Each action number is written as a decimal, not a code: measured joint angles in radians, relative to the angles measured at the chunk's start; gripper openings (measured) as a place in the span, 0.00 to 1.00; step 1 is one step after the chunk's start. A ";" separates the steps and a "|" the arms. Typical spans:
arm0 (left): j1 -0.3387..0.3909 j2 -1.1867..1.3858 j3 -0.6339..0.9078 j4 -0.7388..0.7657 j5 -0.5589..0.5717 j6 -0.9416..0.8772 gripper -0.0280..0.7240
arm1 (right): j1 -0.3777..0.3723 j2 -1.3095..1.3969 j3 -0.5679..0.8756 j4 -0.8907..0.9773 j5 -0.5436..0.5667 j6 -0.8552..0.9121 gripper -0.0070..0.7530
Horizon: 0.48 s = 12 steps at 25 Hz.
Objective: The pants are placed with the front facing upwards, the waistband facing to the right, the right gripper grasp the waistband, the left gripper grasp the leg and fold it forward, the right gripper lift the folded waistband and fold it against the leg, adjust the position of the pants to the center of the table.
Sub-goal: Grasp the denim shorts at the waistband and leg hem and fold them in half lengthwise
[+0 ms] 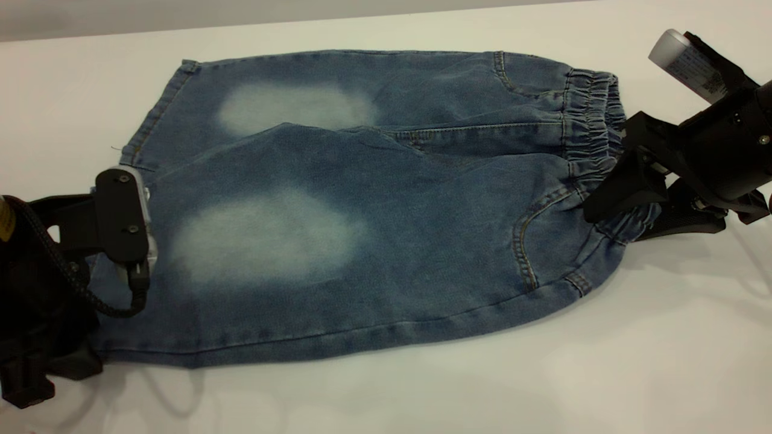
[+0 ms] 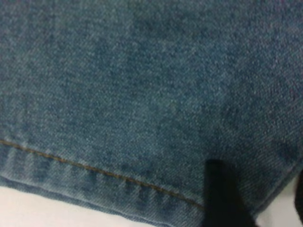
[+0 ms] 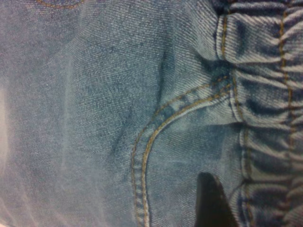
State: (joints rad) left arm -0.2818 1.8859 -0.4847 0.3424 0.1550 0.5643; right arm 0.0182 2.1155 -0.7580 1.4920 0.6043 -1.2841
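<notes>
1 pair of blue denim pants [image 1: 362, 211] lies spread flat on the white table [image 1: 603, 374], front side up, gathered elastic waistband [image 1: 594, 129] toward the right arm and 2 short, wide legs toward the left arm. The near leg overlaps the far one slightly. 2 pale faded oval patches show, 1 on each leg, and tan stitching traces 2 curved front pocket openings and the hems. 2 grippers meet the garment at opposite ends. The right gripper [image 1: 627, 199] is at the near corner of the waistband, its pointed black fingers straddling the gathered edge with fabric between them. The left gripper [image 1: 129, 241] sits over the hem of the near leg; its fingers are apart, and its wrist view shows only 1 dark fingertip [image 2: 222, 198] over the stitched hem.
</notes>
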 joint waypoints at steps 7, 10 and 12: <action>0.000 0.027 0.000 -0.001 -0.010 -0.005 0.22 | 0.000 0.000 0.000 0.001 0.000 0.000 0.45; 0.000 0.042 -0.001 -0.001 -0.011 -0.005 0.21 | 0.000 0.000 0.000 0.002 0.001 0.000 0.45; 0.000 0.043 -0.001 -0.001 -0.012 -0.005 0.20 | 0.000 0.000 0.000 0.002 0.001 0.000 0.45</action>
State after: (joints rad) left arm -0.2818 1.9292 -0.4857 0.3417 0.1432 0.5592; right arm 0.0182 2.1155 -0.7580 1.4942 0.6049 -1.2841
